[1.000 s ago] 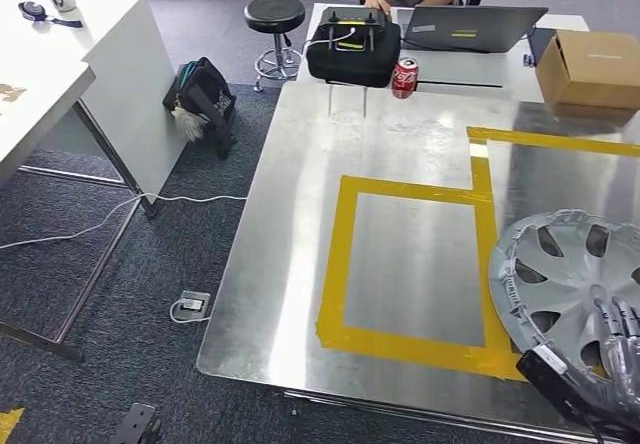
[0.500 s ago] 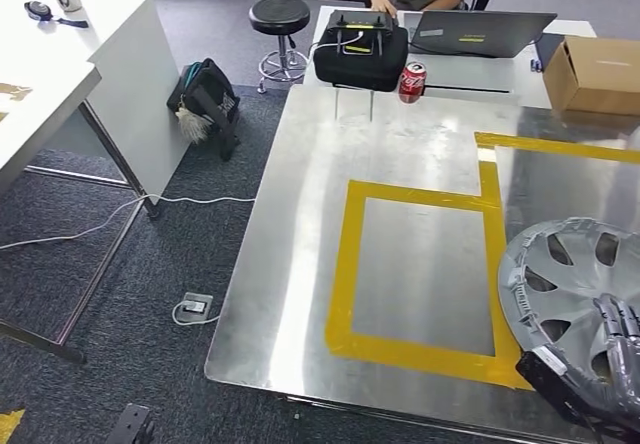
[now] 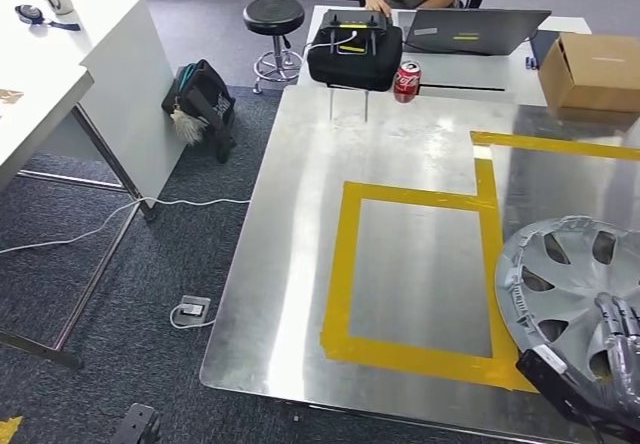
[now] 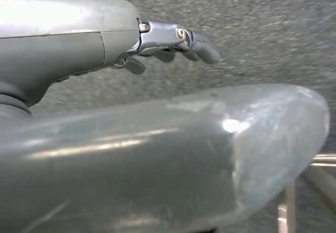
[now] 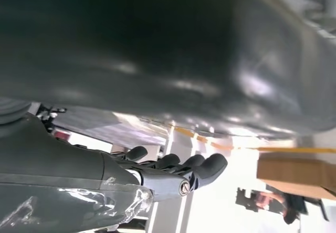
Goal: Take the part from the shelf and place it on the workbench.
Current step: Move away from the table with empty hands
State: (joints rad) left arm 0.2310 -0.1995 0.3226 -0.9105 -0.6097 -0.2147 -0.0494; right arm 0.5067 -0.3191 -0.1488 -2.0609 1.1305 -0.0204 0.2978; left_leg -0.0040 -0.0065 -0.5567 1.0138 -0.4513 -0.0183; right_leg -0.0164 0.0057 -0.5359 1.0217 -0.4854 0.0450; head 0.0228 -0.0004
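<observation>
Silver-grey plastic: the part is a wheel cover, seen low on the right of the head view, over the near right area of the steel workbench, partly overlapping the yellow tape square.
Contact with bench: cannot be told; the wheel cover may be resting on the surface or held just above it.
Right hand: the right hand is placed on the near edge of the wheel cover, dark fingers laid over its face. In the right wrist view the right hand is seen with fingers nearly straight and no wheel cover seen in them, so a grip on the rim cannot be told.
Direction: the wheel cover extends forward and to the left of the right hand, toward the taped square.
Long axis: none; the part is round and lies nearly flat, face up.
Nearer arm: right, by far.
Left hand: the left hand is seen in the left wrist view over grey carpet, fingers loosely bent, nothing held.
Step judged: set-down on the workbench, release not yet made.
</observation>
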